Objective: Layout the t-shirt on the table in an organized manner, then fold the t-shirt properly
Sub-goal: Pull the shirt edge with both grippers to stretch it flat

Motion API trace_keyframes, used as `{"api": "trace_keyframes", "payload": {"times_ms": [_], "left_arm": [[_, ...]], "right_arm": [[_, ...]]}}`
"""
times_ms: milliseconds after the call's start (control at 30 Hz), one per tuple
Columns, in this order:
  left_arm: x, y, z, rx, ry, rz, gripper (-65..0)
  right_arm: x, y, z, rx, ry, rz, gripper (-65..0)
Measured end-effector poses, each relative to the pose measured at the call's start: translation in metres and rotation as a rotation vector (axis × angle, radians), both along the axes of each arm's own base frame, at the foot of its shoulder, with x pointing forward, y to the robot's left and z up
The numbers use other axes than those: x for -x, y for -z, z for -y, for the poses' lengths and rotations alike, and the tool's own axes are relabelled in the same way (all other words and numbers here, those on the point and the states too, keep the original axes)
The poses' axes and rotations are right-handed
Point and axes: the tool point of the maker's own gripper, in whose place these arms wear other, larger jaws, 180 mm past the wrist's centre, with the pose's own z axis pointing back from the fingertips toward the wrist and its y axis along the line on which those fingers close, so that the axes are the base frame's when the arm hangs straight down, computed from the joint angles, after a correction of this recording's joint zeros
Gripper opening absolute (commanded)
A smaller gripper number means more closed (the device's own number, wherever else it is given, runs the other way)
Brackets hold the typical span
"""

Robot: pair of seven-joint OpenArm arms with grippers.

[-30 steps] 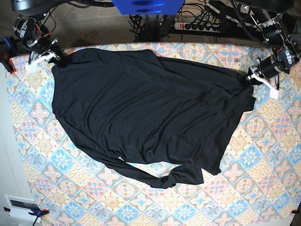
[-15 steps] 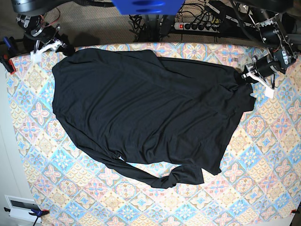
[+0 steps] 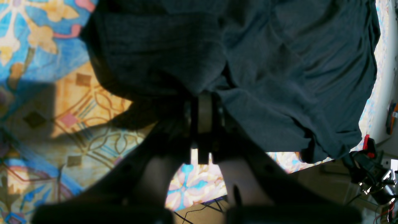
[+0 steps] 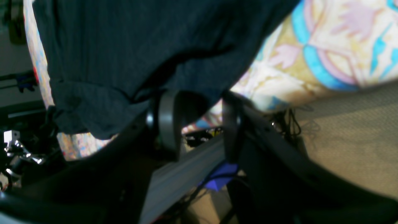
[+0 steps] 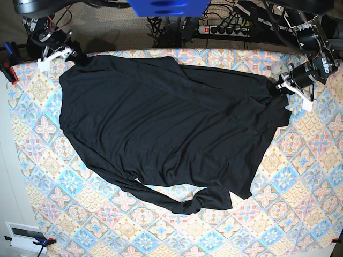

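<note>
The black t-shirt (image 5: 161, 123) lies spread and wrinkled across the patterned table (image 5: 300, 176), with a bunched sleeve near the front (image 5: 201, 203). At the shirt's right edge my left gripper (image 5: 282, 87) is shut on a fold of fabric. The left wrist view shows its fingers (image 3: 203, 109) pressed together under the dark cloth (image 3: 279, 77). My right gripper (image 5: 72, 53) hovers at the shirt's far-left corner. In the right wrist view it (image 4: 196, 121) stands open with the shirt's hem (image 4: 124, 62) draped just above one finger (image 4: 164, 121) and reaching between the jaws.
A power strip (image 5: 225, 29) and cables lie behind the table's far edge. Red and blue clamps (image 5: 8, 67) grip the left edge. A white box (image 5: 24, 235) sits off the front-left corner. Bare patterned cloth shows along the front and right.
My right gripper has opened, let go of the shirt's far-left corner and drawn back toward the far edge. The left gripper has shifted slightly, still holding the fabric.
</note>
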Motion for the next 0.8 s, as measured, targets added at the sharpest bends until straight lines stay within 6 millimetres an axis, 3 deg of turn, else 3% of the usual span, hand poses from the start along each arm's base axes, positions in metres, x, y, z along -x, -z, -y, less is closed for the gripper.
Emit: {"api": "trace_keyframes", "payload": {"times_ms": [133,200,400,700,800], "left_arm": [[0.000,0.000,0.000,0.000,0.000,0.001,-65.0],[-0.001,-0.001,0.000,0.000,0.000,0.003,-65.0],[-0.001,-0.001,-0.001,0.000,-0.002,0.004,-65.0],[-0.002,-0.004,-0.008,-0.020,-0.001,0.006,-65.0],[-0.011,-0.010,-0.011,-0.026,-0.003,0.028,-65.0]], "right_arm": [[-0.018,-0.002,-0.010,-0.007,-0.028,0.031,-46.2],[-0.016,-0.001,-0.012,-0.012,-0.034,0.024,-48.1],[-0.011,0.002,-0.011,-0.005,-0.036,0.003,-61.9],[-0.023,-0.017,-0.017,-0.102,0.005,0.096,-63.3],[-0.024,-0.020,-0.016,-0.109,0.011,0.105,-63.3]]}}
